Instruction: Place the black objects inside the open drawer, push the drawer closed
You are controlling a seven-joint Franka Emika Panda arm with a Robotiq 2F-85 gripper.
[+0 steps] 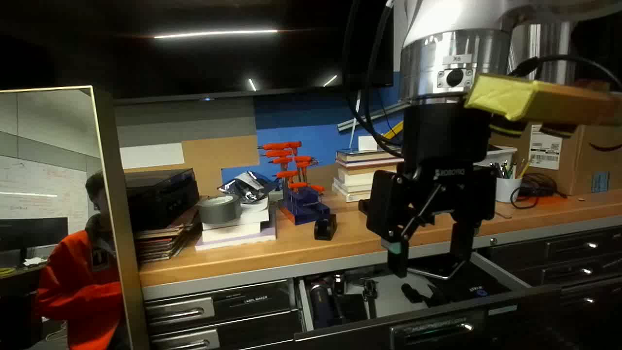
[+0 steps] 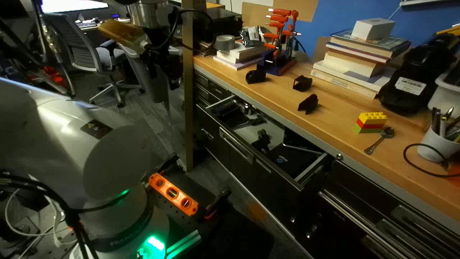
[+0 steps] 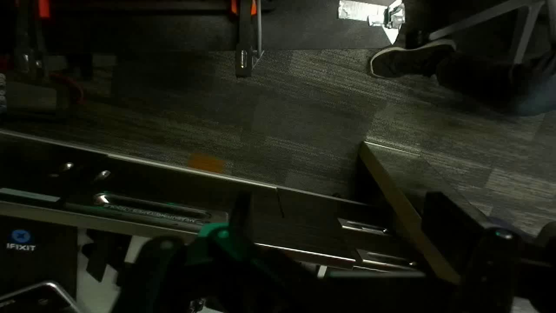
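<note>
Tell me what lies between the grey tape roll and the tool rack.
A crumpled shiny bag, on the stacked books, lies between them; both exterior views show it.

Blue wall panel (image 1: 291, 116) behind wooden worktop (image 2: 337, 118), grey carpet (image 3: 304, 108), wheeled office chair (image 2: 72, 46)

The arm (image 2: 54, 144) is smooth and white, with a dark sticker (image 2: 100, 131) bearing a yellow warning triangle (image 2: 93, 127), a dark band (image 2: 129, 233) whose lettering begins FRANK, a green light (image 2: 154, 242) near it, and black cables (image 2: 73, 218) gathered in a bundle. A bright metal collar (image 1: 423, 63) carries a white label (image 1: 457, 59) reading X6 above a round black port (image 1: 455, 78) framed by small screws (image 1: 441, 74); beside it is a creased yellow block (image 1: 539, 99). The gripper (image 1: 429, 257) is black and angular, marked ROBOTIQ in pale letters (image 1: 450, 172), with pinned linkages (image 1: 422, 212), flat dark fingers (image 1: 397, 267) and a small green patch (image 1: 394, 248) on one of them.
</note>
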